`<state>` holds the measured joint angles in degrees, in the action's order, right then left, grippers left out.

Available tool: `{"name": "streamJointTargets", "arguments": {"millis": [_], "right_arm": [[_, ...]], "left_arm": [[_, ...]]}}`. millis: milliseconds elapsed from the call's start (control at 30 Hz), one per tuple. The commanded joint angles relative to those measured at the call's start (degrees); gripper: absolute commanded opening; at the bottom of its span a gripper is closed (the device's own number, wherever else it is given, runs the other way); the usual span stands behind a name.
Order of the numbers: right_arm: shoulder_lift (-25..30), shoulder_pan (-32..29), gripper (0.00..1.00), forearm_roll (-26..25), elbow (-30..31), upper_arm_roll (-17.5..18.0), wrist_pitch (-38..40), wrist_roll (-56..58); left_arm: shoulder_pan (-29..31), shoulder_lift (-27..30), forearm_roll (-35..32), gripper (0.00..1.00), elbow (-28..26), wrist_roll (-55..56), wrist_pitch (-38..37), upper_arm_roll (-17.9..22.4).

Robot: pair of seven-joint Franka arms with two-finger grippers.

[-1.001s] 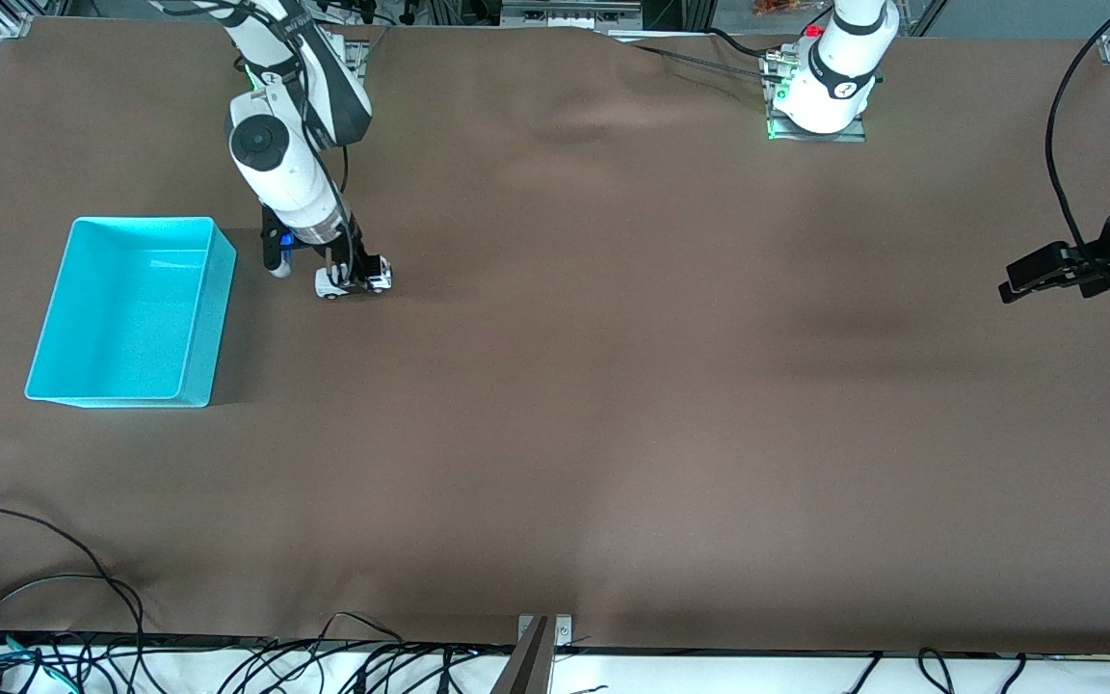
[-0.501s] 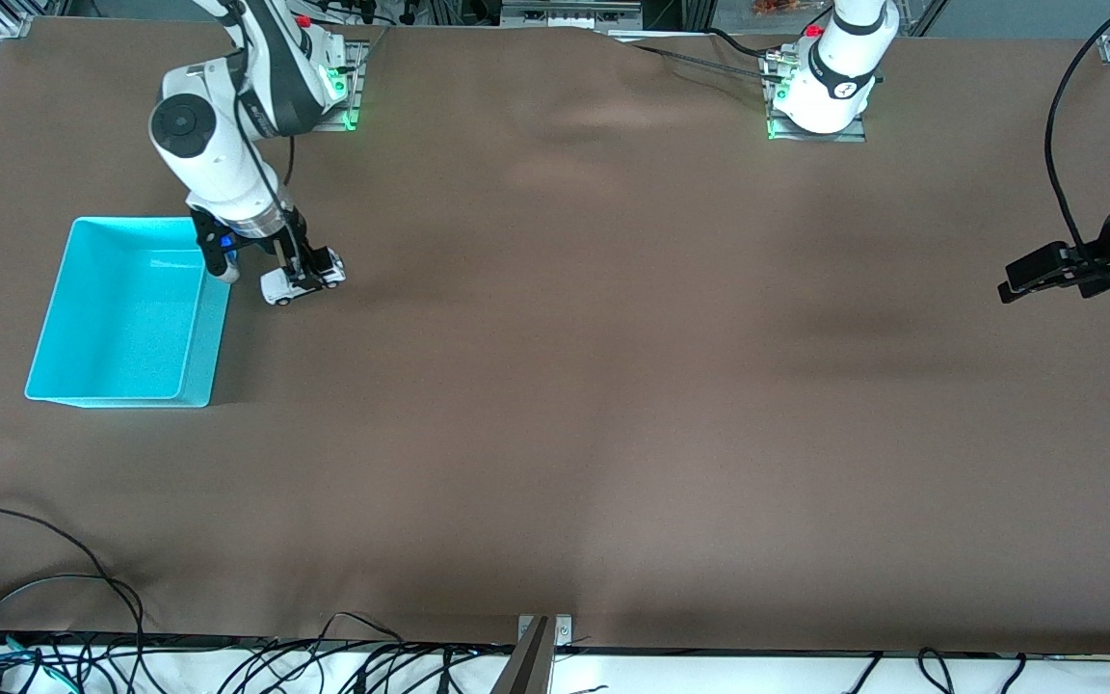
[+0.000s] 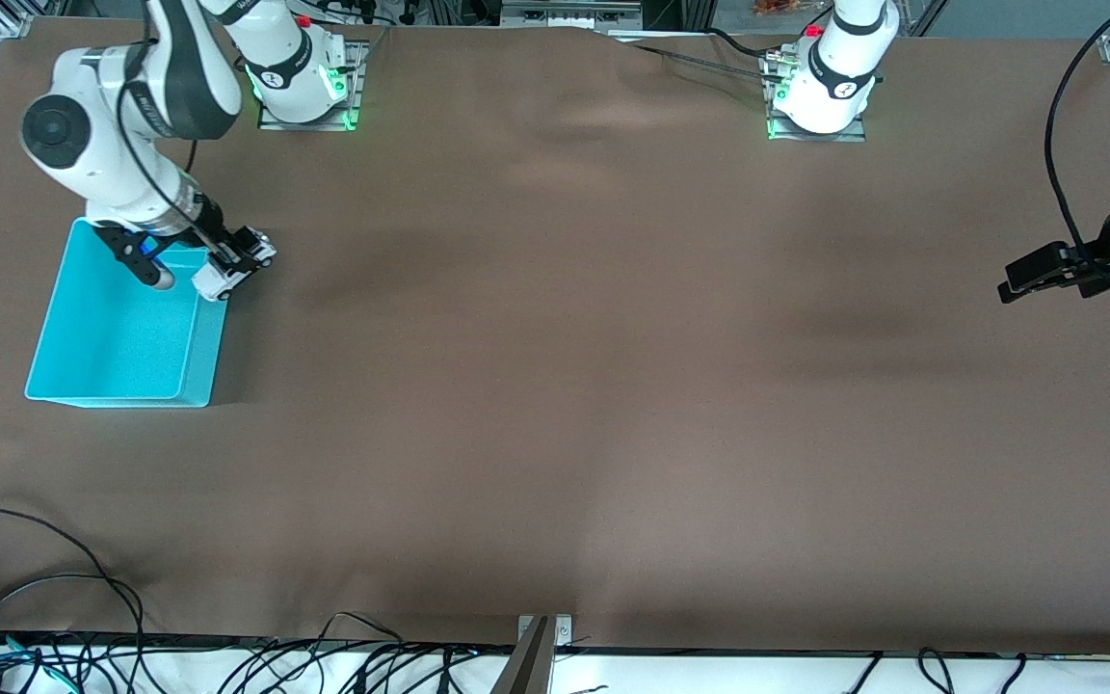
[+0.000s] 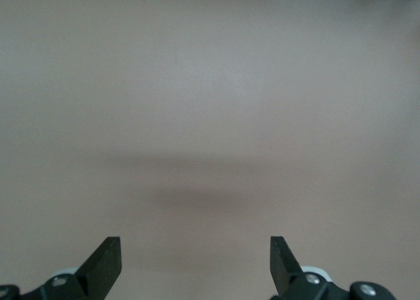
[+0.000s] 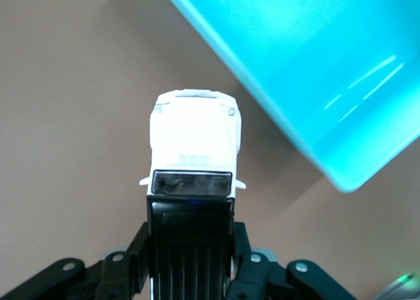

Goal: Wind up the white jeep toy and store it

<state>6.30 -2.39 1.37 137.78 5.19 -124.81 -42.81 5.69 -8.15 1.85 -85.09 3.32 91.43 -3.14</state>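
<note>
The white jeep toy (image 3: 227, 273), white with a black roof, hangs in my right gripper (image 3: 233, 263), which is shut on it over the rim of the turquoise bin (image 3: 83, 394) at the edge toward the table's middle. In the right wrist view the jeep (image 5: 194, 139) points away from the fingers (image 5: 125, 266) that clamp its black roof, with the bin's corner (image 5: 308, 152) beside it. My left gripper (image 3: 1022, 280) is open and empty, held still above the table at the left arm's end; its wrist view shows only bare brown cover between the fingertips (image 4: 105, 260).
The brown cover (image 3: 613, 386) spans the table. Black cables (image 3: 54, 598) lie along the edge nearest the front camera. The two arm bases (image 3: 820, 96) stand along the edge farthest from the front camera.
My right gripper has carried the jeep toward the turquoise bin, from above open table to over the bin's rim. The left arm has not moved.
</note>
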Motion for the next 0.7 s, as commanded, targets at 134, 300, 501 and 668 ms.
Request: {"name": "streamJointTargets", "arguments": {"millis": [134,300,501,668], "right_arm": [[1.08,-4.64,0.0,0.39,-0.59,-4.66,3.44,18.27],[0.64,-4.82,0.0,-3.12,-0.76,-9.84,3.35,26.27],[-1.03,-4.91,0.0,-8.39,-0.94,-14.85,2.38,31.55],[-4.62,-5.0,0.0,-10.59,-1.55,-17.32,0.63,33.58]], "left_arm": [[-0.33,0.06,1.66,1.0,0.45,-0.68,-0.55,0.5],[-0.24,0.06,1.67,1.0,0.45,-0.68,-0.55,0.5],[-0.33,0.06,1.66,1.0,0.45,-0.68,-0.55,0.5],[-0.33,0.06,1.66,1.0,0.45,-0.77,-0.55,0.5]]}}
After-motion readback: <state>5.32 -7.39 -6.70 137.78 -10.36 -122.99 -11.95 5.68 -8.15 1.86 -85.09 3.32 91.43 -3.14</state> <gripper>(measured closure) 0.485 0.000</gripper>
